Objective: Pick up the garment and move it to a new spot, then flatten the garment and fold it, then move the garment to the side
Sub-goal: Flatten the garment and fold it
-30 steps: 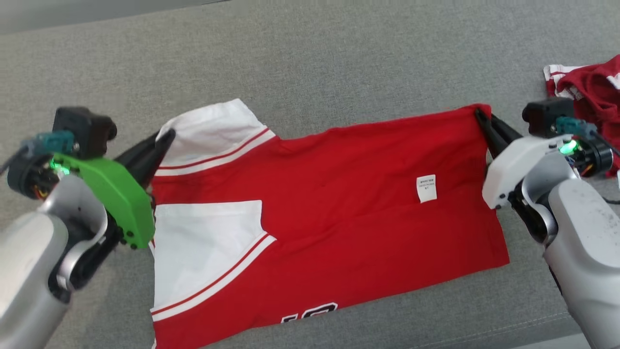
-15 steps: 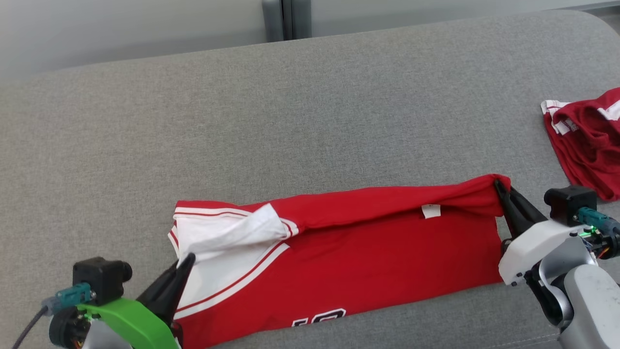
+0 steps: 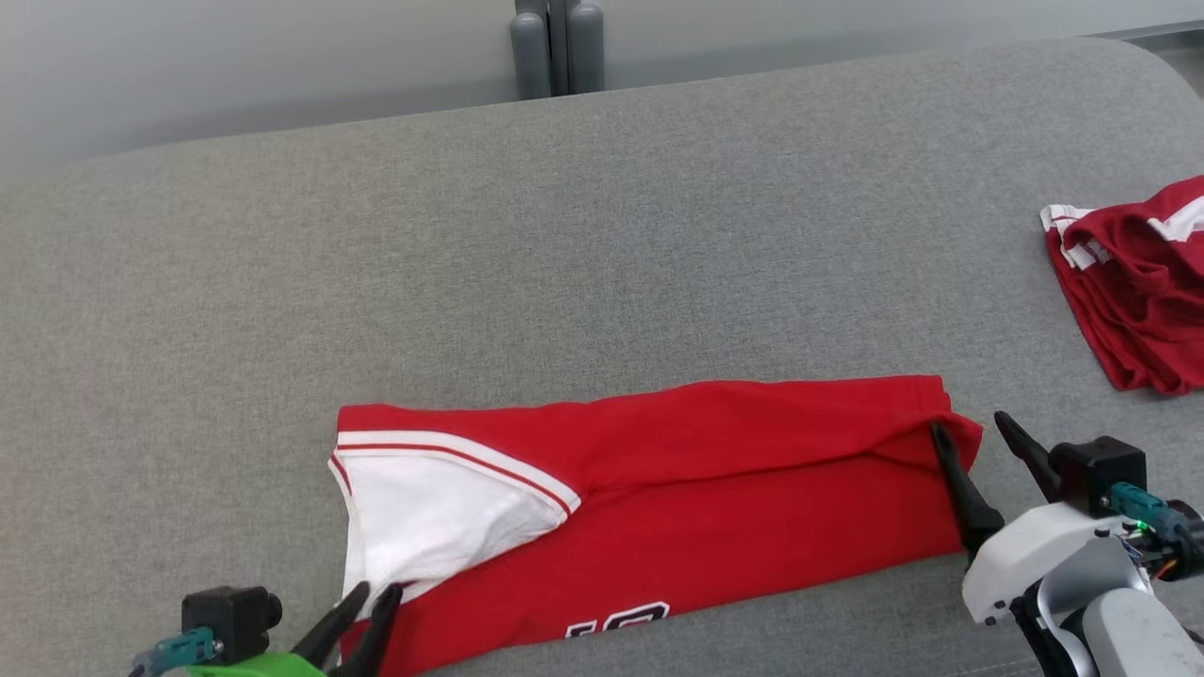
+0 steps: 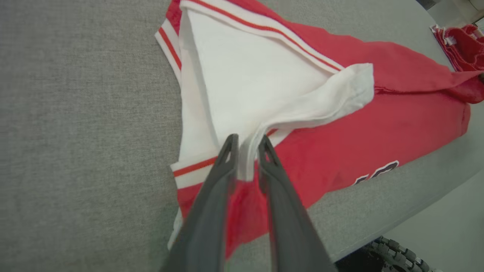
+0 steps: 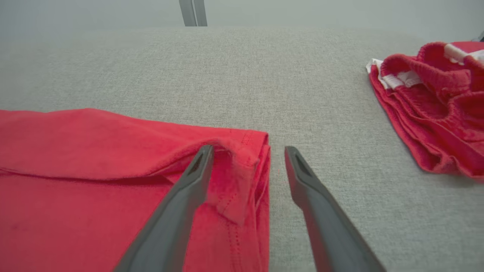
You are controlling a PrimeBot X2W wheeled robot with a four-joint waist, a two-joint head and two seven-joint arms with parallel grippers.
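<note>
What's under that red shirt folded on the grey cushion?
The grey cushion shows all around the red shirt, so it lies on that. Its folded-over far strip covers the layer beneath; a white sleeve and part of a printed number are visible.

A broad grey fabric cushion (image 3: 602,235) lies under even light, pale wall (image 3: 235,66) and grey posts (image 3: 557,47) behind

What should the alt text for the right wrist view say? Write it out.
The right gripper stands open over the corner of a folded red shirt, one finger above the cloth and the other above the grey cushion. A second red garment lies bunched at the right.
</note>
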